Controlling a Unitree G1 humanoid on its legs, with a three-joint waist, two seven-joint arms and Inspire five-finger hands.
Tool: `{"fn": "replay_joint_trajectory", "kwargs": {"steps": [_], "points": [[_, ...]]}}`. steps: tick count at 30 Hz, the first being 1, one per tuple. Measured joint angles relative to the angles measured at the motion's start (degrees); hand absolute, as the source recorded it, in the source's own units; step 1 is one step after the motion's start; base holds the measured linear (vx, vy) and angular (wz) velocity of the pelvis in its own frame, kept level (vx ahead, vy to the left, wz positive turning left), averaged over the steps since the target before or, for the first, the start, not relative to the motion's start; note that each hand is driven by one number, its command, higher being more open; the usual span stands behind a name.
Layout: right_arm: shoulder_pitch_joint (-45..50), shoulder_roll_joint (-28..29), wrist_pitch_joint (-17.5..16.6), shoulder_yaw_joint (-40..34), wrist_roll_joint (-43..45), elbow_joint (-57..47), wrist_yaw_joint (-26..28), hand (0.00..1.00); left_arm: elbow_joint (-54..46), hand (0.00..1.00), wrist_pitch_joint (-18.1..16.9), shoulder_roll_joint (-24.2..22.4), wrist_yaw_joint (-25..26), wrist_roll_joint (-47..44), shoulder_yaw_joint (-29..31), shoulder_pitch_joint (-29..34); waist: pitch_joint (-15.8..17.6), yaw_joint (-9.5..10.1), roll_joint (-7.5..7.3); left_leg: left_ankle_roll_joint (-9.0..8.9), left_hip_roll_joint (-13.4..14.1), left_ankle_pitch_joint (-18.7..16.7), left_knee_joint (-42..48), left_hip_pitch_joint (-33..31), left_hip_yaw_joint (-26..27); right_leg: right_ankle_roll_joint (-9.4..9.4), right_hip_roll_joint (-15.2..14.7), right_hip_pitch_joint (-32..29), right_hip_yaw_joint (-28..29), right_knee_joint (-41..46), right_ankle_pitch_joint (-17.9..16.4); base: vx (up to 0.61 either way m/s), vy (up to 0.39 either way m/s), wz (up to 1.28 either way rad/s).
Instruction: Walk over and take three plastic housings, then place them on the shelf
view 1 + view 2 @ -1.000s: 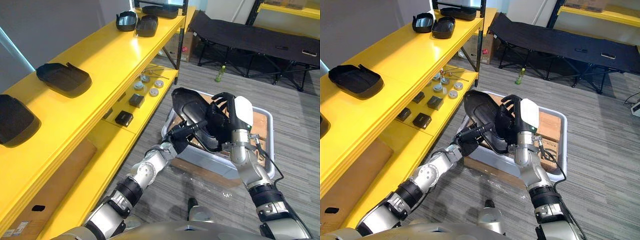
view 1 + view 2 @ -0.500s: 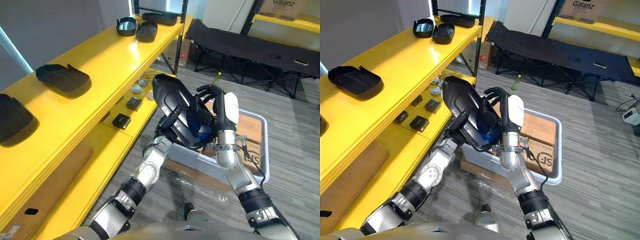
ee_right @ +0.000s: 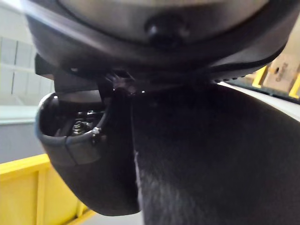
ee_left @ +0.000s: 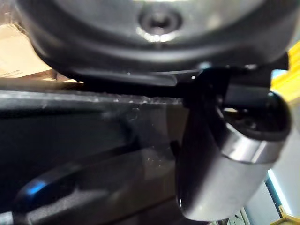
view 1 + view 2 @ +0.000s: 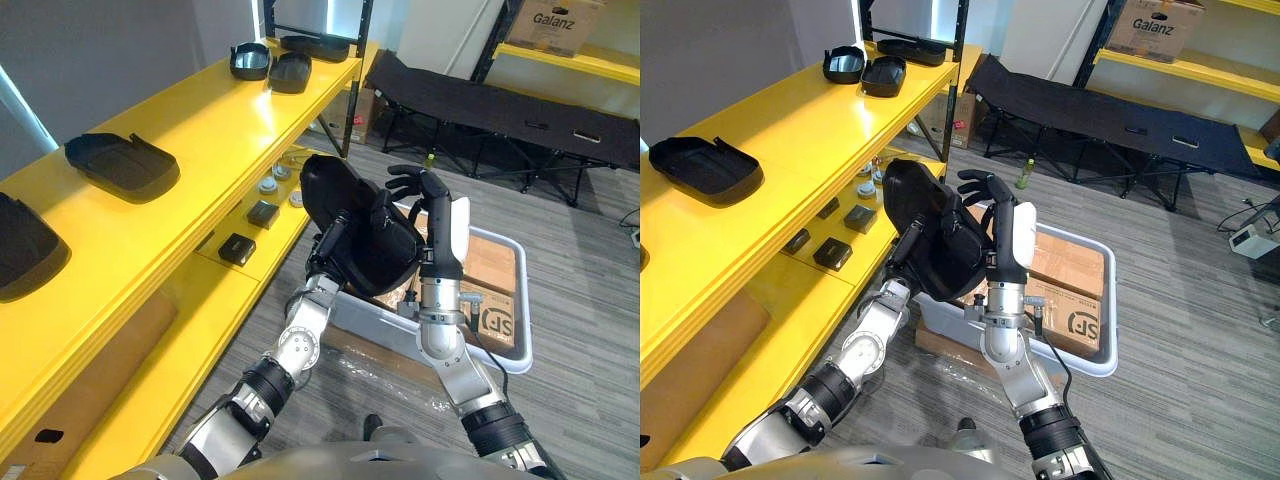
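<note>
Now | housing [image 5: 348, 212] centre frame, above bin [image 5: 525, 310] | left hand [image 5: 325, 262] pinching its edge, right hand's fingers opening off it | left grip firm, right letting go, carry level to shelf [image 5: 200, 120] upper left

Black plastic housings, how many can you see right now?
6. One held housing between the left hand and right hand; two near on the top shelf; three at its far end. The white bin may hide more.
</note>
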Motion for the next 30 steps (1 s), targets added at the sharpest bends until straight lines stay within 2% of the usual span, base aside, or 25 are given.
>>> {"fn": "replay_joint_trajectory", "kwargs": {"steps": [2, 5, 8, 9, 10, 12, 14, 17, 20, 23, 24, 27, 28, 30], "points": [[0.92, 0.41, -0.83, 1.05, 0.87, 0.11, -1.22, 1.0, -3.61, 0.0, -0.65, 0.04, 4.0, 8.14, 1.04, 1.53, -0.1, 0.24, -0.09, 0.01, -0.12, 0.03, -0.15, 0.04, -0.06, 0.0, -0.08, 0.01, -0.44, 0.0, 0.0, 0.03, 0.021, 0.03], [1.18, 1.9, -3.12, 2.42, 3.04, -0.05, -2.34, 1.0, -13.03, 0.0, -0.79, 0.09, 13.22, 23.77, 4.44, 5.34, -0.22, 0.24, 0.04, 0.0, -0.07, 0.03, -0.21, 0.0, -0.22, 0.0, -0.02, 0.02, -0.88, -0.01, 0.0, 0.0, 0.0, 0.0], [1.58, 2.69, -4.28, 3.79, 5.42, -0.23, -1.77, 1.0, -22.17, 0.0, -0.58, -0.1, 22.07, 42.42, 11.7, 8.06, -0.41, 0.26, 0.35, -0.12, -0.01, 0.11, -0.2, -0.12, -0.79, 0.0, 0.0, 0.23, -1.55, 0.0, 0.0, -0.02, 0.006, 0.05], [1.89, 2.79, -4.25, 3.72, 6.16, -0.25, -1.46, 1.0, -24.08, 0.0, -0.59, -0.27, 23.41, 45.22, 13.82, 8.63, -0.47, 0.28, 0.46, -0.14, 0.0, 0.15, -0.21, -0.15, -0.94, 0.0, 0.0, 0.31, -1.71, -0.01, 0.0, -0.03, 0.007, 0.15], [3.32, 2.95, -4.24, 3.7, 7.75, -0.39, -0.28, 1.0, -28.03, 0.0, -0.64, -0.27, 27.47, 53.49, 18.84, 9.69, -0.73, 0.62, 0.9, -0.13, 0.05, 0.25, -0.33, -0.23, -1.47, -0.03, 0.02, 0.62, -2.41, -0.06, -0.06, -0.02, 0.003, 0.16], [4.51, 3.24, -3.94, 3.64, 10.9, -0.99, 1.67, 1.0, -31.53, 0.0, -0.62, -0.17, 31.92, 61.45, 24.22, 11.39, -1.16, 0.88, 1.63, -0.13, 0.04, 0.26, -0.62, -0.21, -1.89, -0.07, 0.03, 0.9, -2.92, -0.17, -0.14, -0.01, 0.003, 0.15], [6.5, 3.52, -2.3, 2.09, 17.16, -2.7, 6.91, 1.0, -34.42, 0.0, -0.29, 0.19, 40.58, 75.68, 32.75, 14.69, -2.13, 1.81, 2.64, -0.22, -0.04, 0.8, -1.51, -0.44, -2.59, -0.06, 0.04, 0.99, -3.75, -0.67, -0.14, 0.0, 0.001, 0.16], [8.79, 3.59, -1.46, -0.68, 25.51, -3.18, 13.47, 1.0, -35.59, 0.0, 0.46, 1.48, 48.21, 84.06, 39.83, 20.5, -3.37, 3.22, 2.95, -0.32, -0.02, 1.55, -2.31, -1.35, -3.98, -0.06, 0.17, 0.98, -5.4, -1.21, -0.14, 0.02, -0.01, 0.24], [10.12, 3.89, -0.05, -2.78, 31.78, -4.56, 18.65, 1.0, -36.29, 0.0, 0.5, 1.42, 50.72, 84.89, 42.71, 24.88, -3.44, 4.39, 2.81, -0.33, -0.08, 1.68, -2.3, -1.76, -4.58, -0.06, 0.12, 0.97, -5.87, -1.24, -0.14, 0.01, 0.003, 0.14], [12.14, 5.07, 0.14, -3.82, 37.04, -8.21, 23.6, 1.0, -45.12, 0.0, 0.49, -0.35, 50.43, 85.31, 43.55, 32.58, -3.7, 4.68, 2.19, -0.33, -0.09, 1.67, -2.18, -2.65, -5.48, -0.05, 0.06, 0.86, -6.72, -1.29, -0.25, 0.0, 0.005, 0.14], [12.15, 5.76, 0.22, -3.82, 39.92, -9.4, 25.81, 1.0, -51.16, 0.0, 0.29, -0.91, 48.86, 86.29, 43.65, 36.01, -3.75, 4.84, 2.14, -0.33, -0.12, 1.67, -1.96, -3.26, -6.21, 0.0, 0.01, 0.86, -7.36, -1.29, -0.44, 0.0, 0.0, 0.2], [11.5, 6.46, 0.33, -3.33, 43.05, -9.87, 28.1, 1.0, -58.21, 0.0, -0.92, -0.86, 43.94, 87.33, 43.82, 38.52, -3.62, 5.94, 2.42, -0.29, -0.26, 1.74, -1.23, -4.74, -8.08, 0.05, -0.15, 1.05, -9.23, -1.29, -0.66, -0.01, 0.001, 0.35], [10.81, 6.46, 0.54, -2.38, 42.67, -9.82, 27.83, 1.0, -60.58, 0.0, -2.53, -0.86, 40.85, 87.18, 44.12, 39.69, -3.68, 6.67, 2.83, -0.19, -0.5, 1.92, -0.99, -6.14, -9.85, 0.17, -0.35, 1.21, -11.0, -1.29, -0.83, -0.02, 0.004, 0.53], [9.17, 6.12, 0.67, -0.89, 42.26, -9.38, 26.91, 1.0, -61.87, 0.0, -3.54, -0.94, 38.34, 87.05, 45.01, 41.42, -3.74, 7.35, 3.23, -0.17, -0.89, 2.53, -1.19, -6.86, -11.81, 0.31, -0.59, 1.68, -13.02, -1.29, -1.09, -0.01, 0.001, 0.6]]}}
